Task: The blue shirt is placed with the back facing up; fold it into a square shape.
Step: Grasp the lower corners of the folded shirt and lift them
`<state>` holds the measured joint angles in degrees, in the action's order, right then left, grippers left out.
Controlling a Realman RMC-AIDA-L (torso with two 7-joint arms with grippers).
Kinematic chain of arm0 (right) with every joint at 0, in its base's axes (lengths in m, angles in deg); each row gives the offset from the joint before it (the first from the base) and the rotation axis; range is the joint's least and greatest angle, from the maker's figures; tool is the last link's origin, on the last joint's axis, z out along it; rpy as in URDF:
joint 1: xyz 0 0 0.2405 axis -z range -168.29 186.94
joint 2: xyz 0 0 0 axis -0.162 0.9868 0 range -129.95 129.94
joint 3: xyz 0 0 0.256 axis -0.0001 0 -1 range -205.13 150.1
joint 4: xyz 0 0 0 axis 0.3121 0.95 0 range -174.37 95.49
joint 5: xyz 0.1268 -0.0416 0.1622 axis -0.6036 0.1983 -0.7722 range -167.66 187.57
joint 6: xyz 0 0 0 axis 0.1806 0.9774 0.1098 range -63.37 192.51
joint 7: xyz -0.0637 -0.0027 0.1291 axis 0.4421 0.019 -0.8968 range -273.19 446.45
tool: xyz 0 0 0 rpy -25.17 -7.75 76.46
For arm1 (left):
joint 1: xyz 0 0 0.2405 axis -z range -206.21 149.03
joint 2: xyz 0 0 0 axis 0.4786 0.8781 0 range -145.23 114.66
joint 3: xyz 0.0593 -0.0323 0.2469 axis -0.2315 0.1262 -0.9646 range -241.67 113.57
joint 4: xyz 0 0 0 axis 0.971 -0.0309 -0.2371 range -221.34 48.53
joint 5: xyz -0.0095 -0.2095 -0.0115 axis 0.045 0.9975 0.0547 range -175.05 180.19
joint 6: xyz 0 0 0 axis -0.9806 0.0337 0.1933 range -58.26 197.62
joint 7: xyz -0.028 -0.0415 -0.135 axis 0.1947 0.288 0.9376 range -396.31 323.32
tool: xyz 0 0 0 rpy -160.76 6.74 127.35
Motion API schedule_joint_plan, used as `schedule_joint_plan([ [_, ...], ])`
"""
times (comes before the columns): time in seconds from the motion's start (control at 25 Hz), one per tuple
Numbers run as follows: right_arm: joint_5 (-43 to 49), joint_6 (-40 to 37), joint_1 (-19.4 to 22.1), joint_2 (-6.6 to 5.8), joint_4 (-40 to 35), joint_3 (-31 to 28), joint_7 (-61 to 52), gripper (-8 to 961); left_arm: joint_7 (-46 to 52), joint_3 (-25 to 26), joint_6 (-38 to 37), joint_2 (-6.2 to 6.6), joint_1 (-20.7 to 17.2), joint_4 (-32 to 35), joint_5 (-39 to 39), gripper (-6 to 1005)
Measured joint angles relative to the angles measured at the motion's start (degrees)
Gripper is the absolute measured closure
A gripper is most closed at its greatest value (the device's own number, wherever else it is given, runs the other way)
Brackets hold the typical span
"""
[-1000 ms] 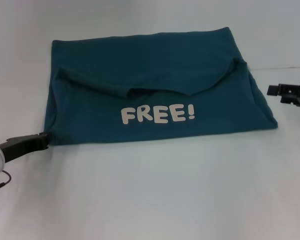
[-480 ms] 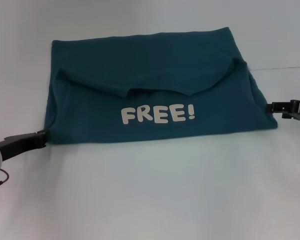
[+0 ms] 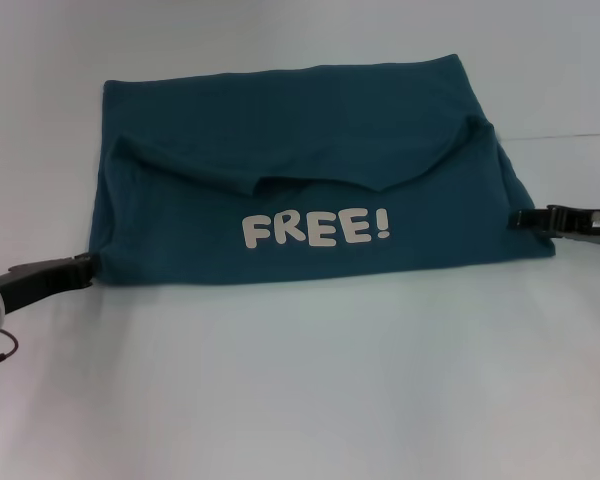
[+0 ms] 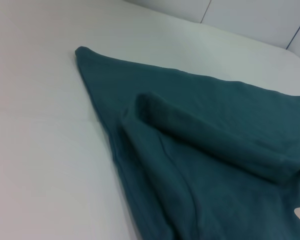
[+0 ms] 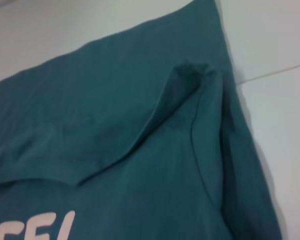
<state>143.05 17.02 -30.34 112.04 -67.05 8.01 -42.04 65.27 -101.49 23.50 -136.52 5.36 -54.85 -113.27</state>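
The blue shirt point(image 3: 300, 170) lies on the white table, with its near part folded over so that a white "FREE!" print point(image 3: 315, 229) faces up. It shows in the left wrist view point(image 4: 200, 150) and the right wrist view point(image 5: 115, 130). My left gripper point(image 3: 85, 266) is low at the shirt's near left corner, touching its edge. My right gripper point(image 3: 522, 217) is low at the shirt's right edge, near the near right corner, with its tip over the fabric.
The white table point(image 3: 310, 380) stretches bare in front of the shirt. A seam line in the table surface point(image 3: 570, 135) runs to the right behind the right gripper.
My right gripper has moved left and down, from beside the shirt to its right edge. My left gripper has shifted slightly at the near left corner. The shirt has not moved.
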Motion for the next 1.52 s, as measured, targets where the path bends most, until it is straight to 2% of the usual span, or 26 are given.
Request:
schedule_joint_plan([
  [0.28,0.1,1.8,-0.7,0.96,0.9,2.0,0.0,266,0.1,0.0,0.0,0.19,0.4,-0.1,0.0,966],
  [1.08,-0.2,1.3,0.2,0.58,0.6,1.7,-0.6,334,1.5,0.3,0.0,0.21,0.6,-0.1,-1.8,967],
  [1.52,-0.4,-2.5,0.6,0.14,-0.6,1.6,-0.6,567,1.5,0.1,-0.1,0.21,0.6,0.0,-1.7,967],
])
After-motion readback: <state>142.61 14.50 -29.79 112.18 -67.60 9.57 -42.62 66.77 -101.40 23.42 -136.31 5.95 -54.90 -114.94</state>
